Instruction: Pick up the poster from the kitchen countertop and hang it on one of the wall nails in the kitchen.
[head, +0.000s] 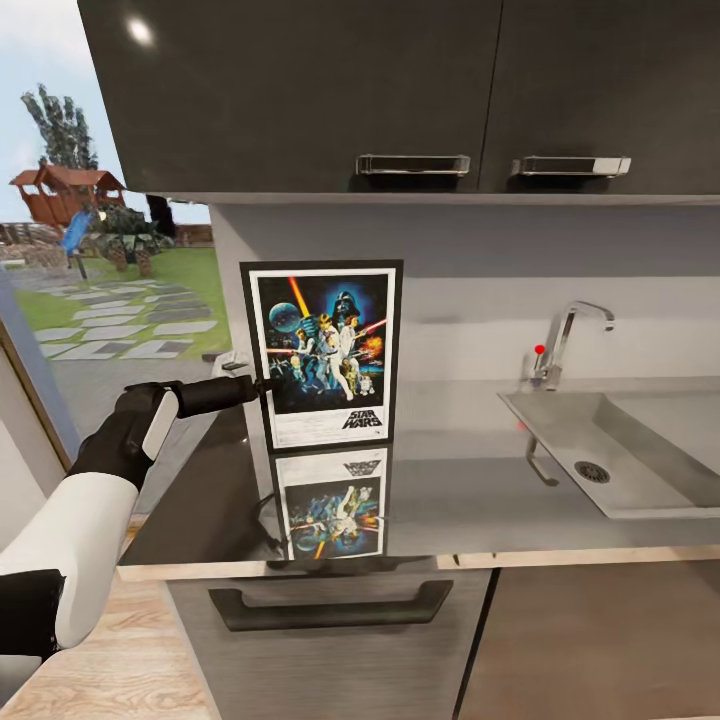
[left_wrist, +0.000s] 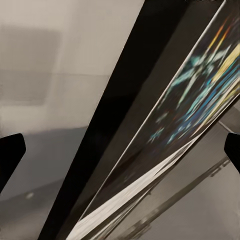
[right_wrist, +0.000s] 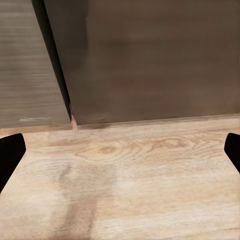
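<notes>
The poster (head: 323, 355) stands upright on the kitchen countertop (head: 460, 490), clear of the back wall, and the glossy slab mirrors it. My left gripper (head: 262, 385) is at the poster's left edge, about halfway up. In the left wrist view the poster's black frame and white border (left_wrist: 150, 115) run slantwise between the fingertips (left_wrist: 10, 155), which stand wide apart, so the gripper (left_wrist: 120, 150) is open. My right gripper (right_wrist: 120, 150) is open and hangs low over the wooden floor (right_wrist: 125, 175), facing the cabinet fronts (right_wrist: 150, 55).
A steel sink (head: 620, 450) with a faucet (head: 565, 340) is set into the counter at the right. Dark upper cabinets (head: 400, 90) overhang the poster. A window (head: 100, 270) onto a garden lies at the left. A drawer handle (head: 330, 605) sits below the counter edge.
</notes>
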